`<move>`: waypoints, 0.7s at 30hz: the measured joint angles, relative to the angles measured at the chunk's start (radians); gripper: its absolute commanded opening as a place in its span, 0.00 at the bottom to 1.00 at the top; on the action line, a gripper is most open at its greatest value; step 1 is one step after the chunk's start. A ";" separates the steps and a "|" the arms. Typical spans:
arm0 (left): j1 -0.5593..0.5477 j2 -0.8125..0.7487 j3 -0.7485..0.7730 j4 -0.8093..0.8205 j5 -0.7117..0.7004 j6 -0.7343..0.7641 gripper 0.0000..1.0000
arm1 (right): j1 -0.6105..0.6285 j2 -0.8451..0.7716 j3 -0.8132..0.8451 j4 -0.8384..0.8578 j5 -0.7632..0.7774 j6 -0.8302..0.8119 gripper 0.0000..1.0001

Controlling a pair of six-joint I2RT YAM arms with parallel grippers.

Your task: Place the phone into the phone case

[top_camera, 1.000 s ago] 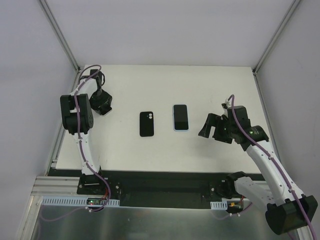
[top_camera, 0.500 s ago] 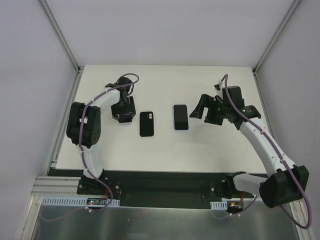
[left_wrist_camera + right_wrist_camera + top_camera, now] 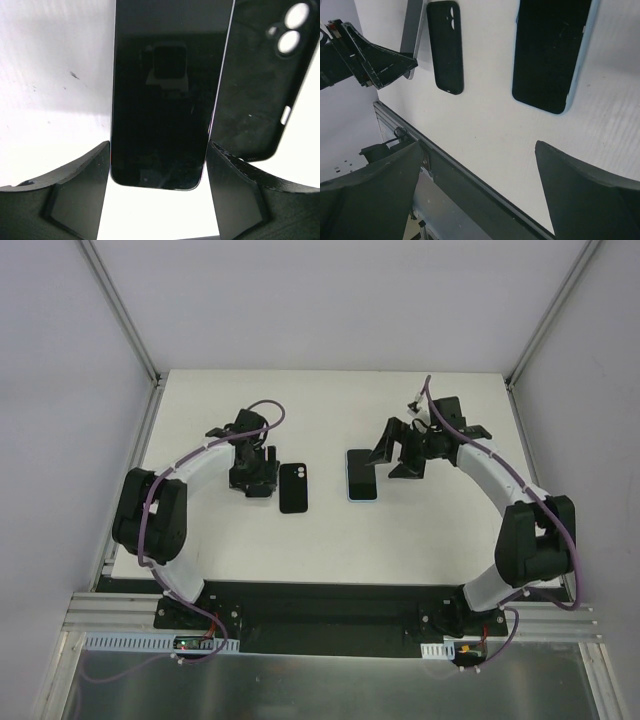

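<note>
Found the black phone case [image 3: 293, 488] empty, white table [image 3: 430, 530] showing through its camera holes; lay long axis near-to-far, holes at the far end; saw the blue-rimmed phone [image 3: 361, 475] parallel, screen up, apart to its right; found the left gripper [image 3: 157, 145] closed on a glossy black phone [image 3: 165, 90] just left of the case; right gripper [image 3: 479, 142] spread wide, holding nothing; found both grippers nearer the middle than half a second before, case and blue-rimmed phone unshifted.
</note>
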 measured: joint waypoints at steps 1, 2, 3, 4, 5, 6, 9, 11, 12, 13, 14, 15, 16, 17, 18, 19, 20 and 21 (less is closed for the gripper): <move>-0.002 -0.012 -0.004 0.003 0.013 0.004 0.27 | 0.005 0.010 0.000 0.016 -0.016 0.005 0.96; -0.006 -0.025 -0.006 0.008 0.024 0.006 0.26 | 0.012 0.023 0.001 0.034 -0.030 0.008 0.96; -0.006 -0.035 -0.007 0.010 0.032 0.008 0.26 | 0.017 0.030 0.001 0.042 -0.037 0.011 0.95; -0.007 -0.050 -0.008 0.014 0.040 0.009 0.26 | 0.032 0.047 0.008 0.047 -0.050 0.018 0.95; -0.012 -0.060 -0.008 0.017 0.046 0.010 0.26 | 0.045 0.065 0.017 0.051 -0.060 0.024 0.94; -0.012 -0.071 -0.008 0.022 0.053 0.012 0.26 | 0.056 0.084 0.027 0.055 -0.071 0.029 0.94; -0.012 -0.097 -0.013 0.035 0.064 0.013 0.26 | 0.093 0.150 0.064 0.082 -0.103 0.055 0.93; -0.012 -0.113 -0.020 0.039 0.077 0.016 0.25 | 0.113 0.189 0.082 0.101 -0.121 0.076 0.92; -0.011 -0.122 -0.026 0.043 0.082 0.016 0.25 | 0.122 0.209 0.091 0.109 -0.130 0.086 0.91; -0.012 -0.129 -0.031 0.046 0.085 0.018 0.26 | 0.129 0.225 0.099 0.115 -0.137 0.097 0.91; -0.012 -0.137 -0.038 0.048 0.093 0.020 0.26 | 0.138 0.245 0.110 0.124 -0.146 0.110 0.91; -0.012 -0.143 -0.046 0.053 0.103 0.023 0.25 | 0.147 0.265 0.121 0.136 -0.156 0.124 0.90; -0.012 -0.147 -0.053 0.059 0.111 0.025 0.25 | 0.156 0.284 0.130 0.154 -0.163 0.139 0.90; -0.013 -0.149 -0.060 0.064 0.116 0.027 0.25 | 0.164 0.298 0.134 0.169 -0.170 0.155 0.89; -0.013 -0.151 -0.070 0.071 0.127 0.027 0.25 | 0.175 0.316 0.140 0.185 -0.180 0.177 0.88; -0.015 -0.152 -0.083 0.083 0.134 0.026 0.25 | 0.186 0.338 0.148 0.202 -0.188 0.202 0.88; -0.019 -0.152 -0.095 0.091 0.136 0.027 0.25 | 0.193 0.352 0.154 0.212 -0.192 0.218 0.88; -0.026 -0.152 -0.108 0.101 0.138 0.026 0.25 | 0.207 0.377 0.167 0.220 -0.200 0.244 0.87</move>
